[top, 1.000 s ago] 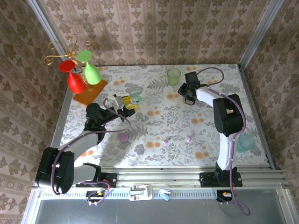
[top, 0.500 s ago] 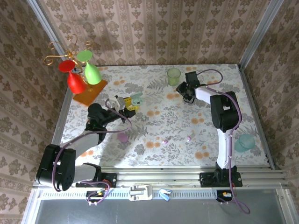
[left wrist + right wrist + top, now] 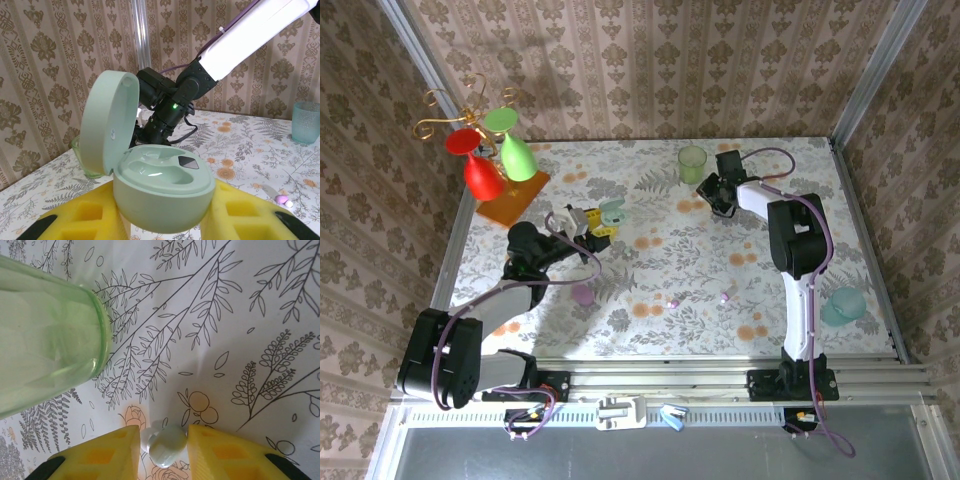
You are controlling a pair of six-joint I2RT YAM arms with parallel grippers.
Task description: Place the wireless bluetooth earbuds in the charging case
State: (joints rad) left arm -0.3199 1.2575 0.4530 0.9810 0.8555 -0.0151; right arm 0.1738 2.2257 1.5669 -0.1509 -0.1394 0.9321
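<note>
My left gripper (image 3: 165, 202) is shut on a mint-green charging case (image 3: 160, 185), held between its yellow fingers with the lid tipped open and both wells empty. From above, that case (image 3: 612, 211) is at left of centre. My right gripper (image 3: 164, 431) is down on the table at the back, beside a green cup (image 3: 45, 335). A mint-green earbud (image 3: 167, 445) lying on the cloth fills the gap between its yellow pads. Two tiny pinkish-purple earbuds (image 3: 672, 302) (image 3: 724, 296) lie loose near the table's front, apart from both grippers.
A pinkish-purple oval case (image 3: 583, 294) lies shut by the left arm. The green cup (image 3: 692, 162) stands just left of the right gripper (image 3: 720, 195). A teal cup (image 3: 842, 305) sits at the right edge. A stand with red and green glasses (image 3: 490, 160) fills the back left corner.
The right gripper shifted slightly toward the green cup and its fingers narrowed around the mint-green earbud. The left arm lowered the open case a little.
</note>
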